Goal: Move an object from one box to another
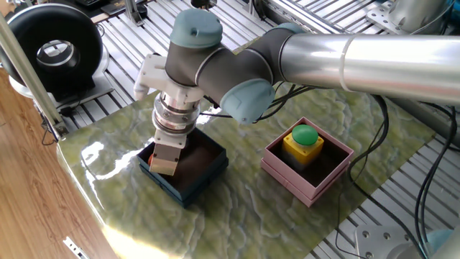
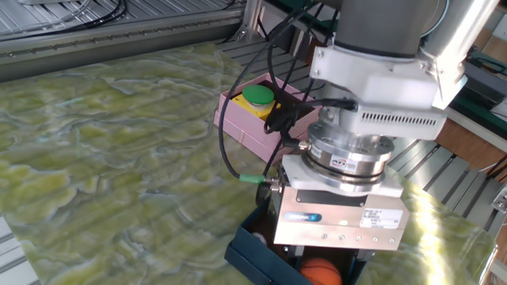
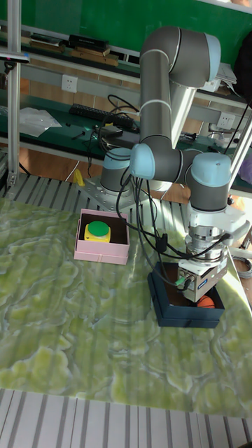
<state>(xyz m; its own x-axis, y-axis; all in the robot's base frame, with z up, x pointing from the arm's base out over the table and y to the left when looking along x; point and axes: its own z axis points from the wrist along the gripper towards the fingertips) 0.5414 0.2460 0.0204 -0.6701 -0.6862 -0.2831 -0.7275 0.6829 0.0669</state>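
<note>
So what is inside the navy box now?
An orange ball lies in the navy box, directly under the gripper. The gripper body hides the fingers and most of the floor.

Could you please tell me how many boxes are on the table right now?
2. The navy box sits under the hand, with an orange ball inside. The pink box stands apart, holding a yellow and green button. None seems hidden.

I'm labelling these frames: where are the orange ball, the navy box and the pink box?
orange ball (image 2: 321,271): the other fixed view, its visible top.
navy box (image 1: 208,170): one fixed view, right wall.
pink box (image 3: 100,256): tall fixed view, front wall.
</note>
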